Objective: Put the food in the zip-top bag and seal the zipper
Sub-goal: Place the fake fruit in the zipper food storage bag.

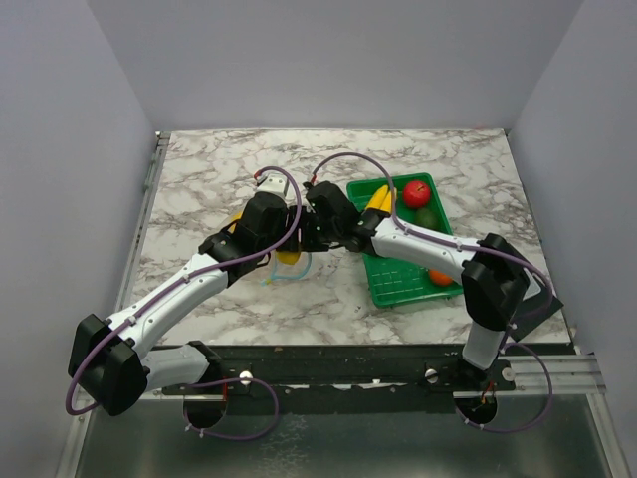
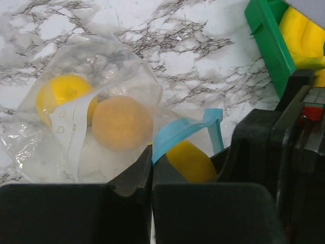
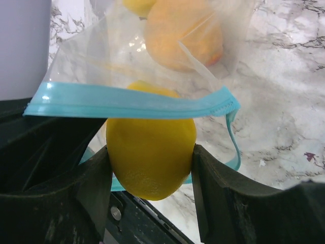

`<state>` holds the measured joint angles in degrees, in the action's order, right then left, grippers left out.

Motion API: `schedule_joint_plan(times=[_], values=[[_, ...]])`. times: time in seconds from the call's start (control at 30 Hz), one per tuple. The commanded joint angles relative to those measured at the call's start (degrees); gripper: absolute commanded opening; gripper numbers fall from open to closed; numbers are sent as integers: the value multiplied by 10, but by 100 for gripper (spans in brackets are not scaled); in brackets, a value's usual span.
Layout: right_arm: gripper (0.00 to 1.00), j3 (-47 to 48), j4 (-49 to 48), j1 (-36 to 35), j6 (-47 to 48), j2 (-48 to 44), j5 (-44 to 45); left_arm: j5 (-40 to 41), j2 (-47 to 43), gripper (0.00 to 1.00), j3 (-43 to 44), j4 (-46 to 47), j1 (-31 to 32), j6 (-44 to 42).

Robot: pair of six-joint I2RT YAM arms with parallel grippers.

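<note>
lemon (image 3: pixel 151 147) between right hand's opening fingers, at bag (image 3: pixel 96 61) mouth; left hand (image 2: pixel 151 170) pinching zipper (image 2: pixel 179 132)

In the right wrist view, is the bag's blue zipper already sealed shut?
No, the two strips of the zipper stand apart, with the lemon in the opening right gripper between them.

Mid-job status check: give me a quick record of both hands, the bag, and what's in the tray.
left hand: shut on zip-top bag at its mouth edge
right hand: opening around yellow lemon, at the open mouth
zipper: unsealed
in bag: yellow fruit, orange fruit
in green tray: banana bunch, red fruit, dark green item, orange ball
</note>
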<state>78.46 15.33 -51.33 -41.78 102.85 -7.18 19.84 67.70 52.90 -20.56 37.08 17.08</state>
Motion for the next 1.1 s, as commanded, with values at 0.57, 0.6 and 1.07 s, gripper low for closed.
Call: schedule_joint_plan(times=[0.57, 0.6, 1.07], values=[[87, 14, -28, -10, -11, -5, -4, -9, -11, 0, -6, 13, -3, 1], [87, 11, -28, -10, -10, -11, -1, -9, -11, 0, -6, 13, -3, 1], [83, -66, 7, -10, -18, -100, 38, -14, -8, 0, -5, 13, -4, 1]])
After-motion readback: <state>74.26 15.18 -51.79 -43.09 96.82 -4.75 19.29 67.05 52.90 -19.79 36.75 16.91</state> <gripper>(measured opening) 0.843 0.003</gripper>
